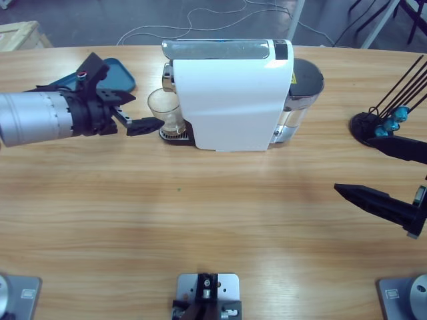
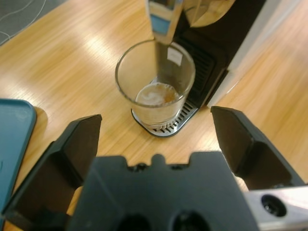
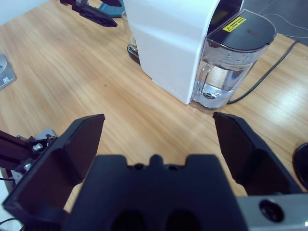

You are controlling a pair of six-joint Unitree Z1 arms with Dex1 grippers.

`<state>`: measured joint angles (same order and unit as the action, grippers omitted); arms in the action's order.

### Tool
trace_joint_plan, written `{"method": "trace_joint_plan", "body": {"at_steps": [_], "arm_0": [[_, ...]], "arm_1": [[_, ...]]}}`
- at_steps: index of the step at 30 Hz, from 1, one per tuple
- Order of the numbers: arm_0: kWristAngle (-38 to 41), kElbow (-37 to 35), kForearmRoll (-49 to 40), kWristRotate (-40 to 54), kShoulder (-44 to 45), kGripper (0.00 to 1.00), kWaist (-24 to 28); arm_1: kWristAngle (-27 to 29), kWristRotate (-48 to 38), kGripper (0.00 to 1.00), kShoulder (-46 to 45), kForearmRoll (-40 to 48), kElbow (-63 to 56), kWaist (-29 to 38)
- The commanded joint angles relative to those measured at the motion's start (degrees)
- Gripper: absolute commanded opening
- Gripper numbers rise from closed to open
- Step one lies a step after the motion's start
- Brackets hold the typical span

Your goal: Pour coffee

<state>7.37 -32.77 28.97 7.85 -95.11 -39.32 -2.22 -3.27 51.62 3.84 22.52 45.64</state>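
White and glossy, the capsule coffee machine stands at the far middle of the wooden table; in the high view we see a clear glass tumbler on its drip tray, a teal tray behind the left gripper, and a black capsule rack at the right. In the left wrist view, we find the jaws spread wide, short of the tumbler, which holds the coffee as a shallow brownish layer. In the right wrist view, we see the right gripper released, facing the machine's water tank.
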Motion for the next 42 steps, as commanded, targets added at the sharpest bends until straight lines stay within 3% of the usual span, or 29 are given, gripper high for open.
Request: {"method": "trace_joint_plan", "body": {"at_steps": [1,30,33,36,42], "arm_0": [[2.24,-0.67,2.65,0.23,-5.37,0.982,0.74],[3.44,-6.45,4.43,0.31,-13.65,0.976,0.74],[3.52,-6.70,4.43,0.32,-13.95,0.930,0.74],[3.52,-6.79,4.46,0.48,-14.05,0.777,0.76],[3.35,-7.24,5.31,1.47,-14.58,0.760,0.81]], "arm_1": [[0.91,-0.25,1.000,-1.09,-0.85,-1.35,0.33],[1.17,-0.25,1.000,-0.38,-0.85,-1.25,0.33],[1.17,-0.25,1.000,-0.38,-0.85,-1.25,0.33],[1.17,-0.25,1.000,-0.33,-0.85,-1.25,0.33],[1.17,-0.25,1.000,-0.17,-0.85,-1.25,0.33]]}}
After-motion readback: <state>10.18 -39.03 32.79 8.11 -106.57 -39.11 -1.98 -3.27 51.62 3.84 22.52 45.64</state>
